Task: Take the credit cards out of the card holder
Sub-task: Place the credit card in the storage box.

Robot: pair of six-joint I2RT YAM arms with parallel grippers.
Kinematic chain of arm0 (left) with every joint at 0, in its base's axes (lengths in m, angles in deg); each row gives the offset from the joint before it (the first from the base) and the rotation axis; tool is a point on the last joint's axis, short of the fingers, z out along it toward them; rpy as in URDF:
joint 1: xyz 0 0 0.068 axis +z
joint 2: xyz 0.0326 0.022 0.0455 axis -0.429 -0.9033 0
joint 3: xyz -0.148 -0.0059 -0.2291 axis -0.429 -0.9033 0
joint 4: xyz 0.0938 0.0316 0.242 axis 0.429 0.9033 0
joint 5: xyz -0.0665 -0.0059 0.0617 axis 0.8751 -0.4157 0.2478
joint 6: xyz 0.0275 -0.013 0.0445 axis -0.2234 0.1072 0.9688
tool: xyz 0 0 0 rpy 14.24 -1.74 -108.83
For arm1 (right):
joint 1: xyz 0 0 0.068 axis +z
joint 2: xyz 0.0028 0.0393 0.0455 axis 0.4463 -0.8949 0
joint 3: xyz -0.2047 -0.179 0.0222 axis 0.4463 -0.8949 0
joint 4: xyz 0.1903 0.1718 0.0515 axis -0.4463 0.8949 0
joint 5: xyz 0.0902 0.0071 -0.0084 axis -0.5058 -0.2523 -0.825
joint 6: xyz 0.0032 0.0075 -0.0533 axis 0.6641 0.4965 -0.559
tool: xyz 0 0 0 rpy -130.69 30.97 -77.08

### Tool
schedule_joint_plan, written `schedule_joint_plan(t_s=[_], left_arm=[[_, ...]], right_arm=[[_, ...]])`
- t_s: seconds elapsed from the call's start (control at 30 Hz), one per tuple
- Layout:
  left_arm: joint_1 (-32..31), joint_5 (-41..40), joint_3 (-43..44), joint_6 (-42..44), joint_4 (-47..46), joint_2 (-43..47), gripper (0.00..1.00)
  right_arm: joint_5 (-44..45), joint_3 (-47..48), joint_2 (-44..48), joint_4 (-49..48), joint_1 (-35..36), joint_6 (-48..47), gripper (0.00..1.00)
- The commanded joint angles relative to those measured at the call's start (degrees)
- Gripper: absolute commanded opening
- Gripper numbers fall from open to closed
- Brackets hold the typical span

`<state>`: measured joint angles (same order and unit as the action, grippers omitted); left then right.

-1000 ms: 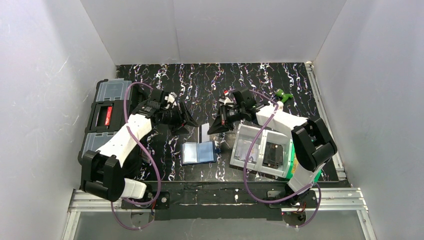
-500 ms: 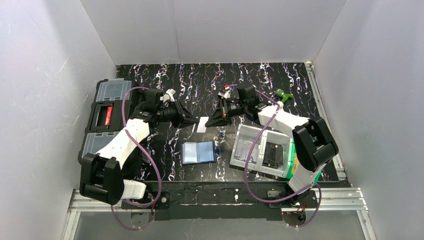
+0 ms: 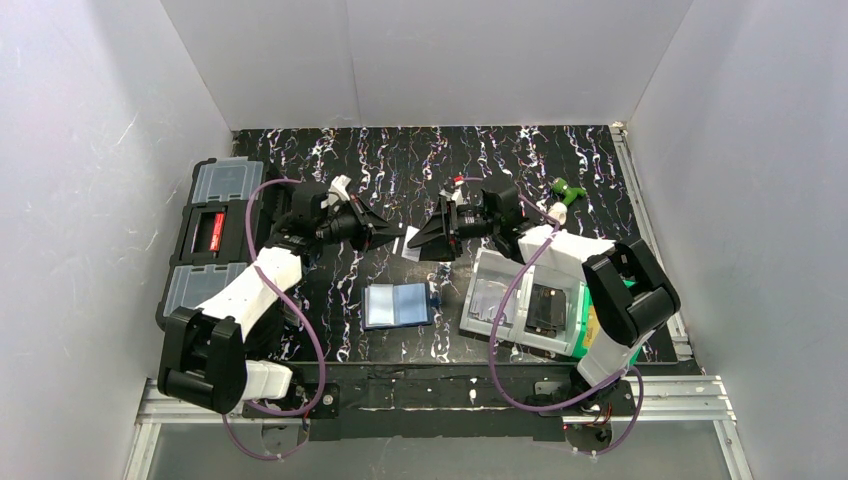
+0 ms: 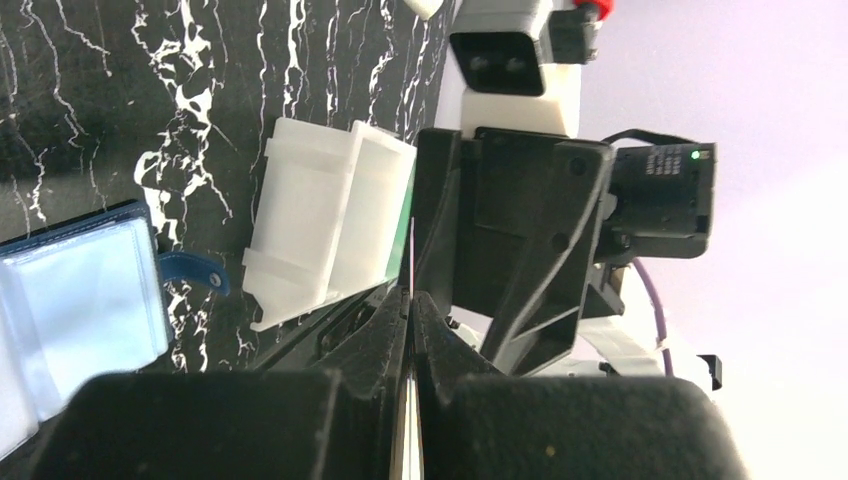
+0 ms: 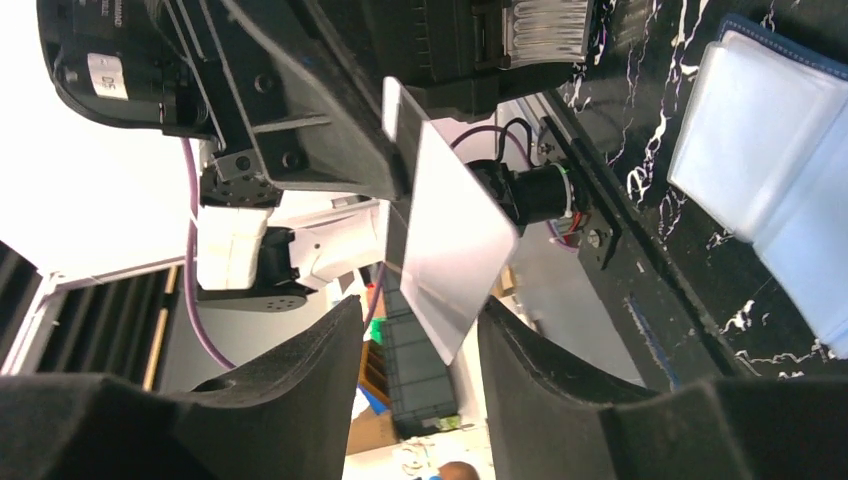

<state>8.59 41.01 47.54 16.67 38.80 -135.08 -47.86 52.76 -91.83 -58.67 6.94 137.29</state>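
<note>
Your left gripper [image 3: 399,235], in from 9 o'clock, is clamped on a pale credit card [image 5: 450,250] held off the table [image 3: 400,160], your right gripper [image 5: 418,320] at 3 o'clock stands apart around its other end, and the card holder [image 3: 397,305] lies open at 6 o'clock.

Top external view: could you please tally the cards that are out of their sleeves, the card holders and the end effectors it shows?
Card: 1
Card holder: 1
End effectors: 2 (left end effector, right end effector)
Total: 4
</note>
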Motion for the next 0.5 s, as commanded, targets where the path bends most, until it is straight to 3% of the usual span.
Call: schedule_joint_plan(t_s=[0.0, 0.17, 0.3, 0.37, 0.4, 0.47], left_arm=[[-1.7, -3.5, -1.0, -3.9, -6.7, 2.4, 0.0], [-3.0, -4.8, -1.5, -5.2, -8.7, 1.7, 0.0], [-3.4, -4.4, -1.7, -4.7, -8.3, 1.8, 0.0], [-3.3, -4.3, -1.0, -3.4, -6.4, 2.1, 0.0], [-3.3, -4.3, -0.4, -2.3, -4.6, 2.2, 0.02], [-3.3, -4.9, 1.3, 0.9, 0.2, 2.6, 0.23]], right_arm=[[1.9, -2.5, 2.6, -11.0, 0.1, 7.3, 0.5], [3.8, -4.0, 3.0, -12.4, 0.1, 9.1, 0.34], [5.0, -4.8, 3.7, -12.4, 0.1, 9.2, 0.03], [5.5, -4.9, 4.5, -10.5, 0.1, 7.6, 0.01], [5.9, -4.7, 5.0, -8.5, 0.1, 6.1, 0.01], [6.8, -4.4, 6.4, -3.0, 0.1, 2.3, 0.01]])
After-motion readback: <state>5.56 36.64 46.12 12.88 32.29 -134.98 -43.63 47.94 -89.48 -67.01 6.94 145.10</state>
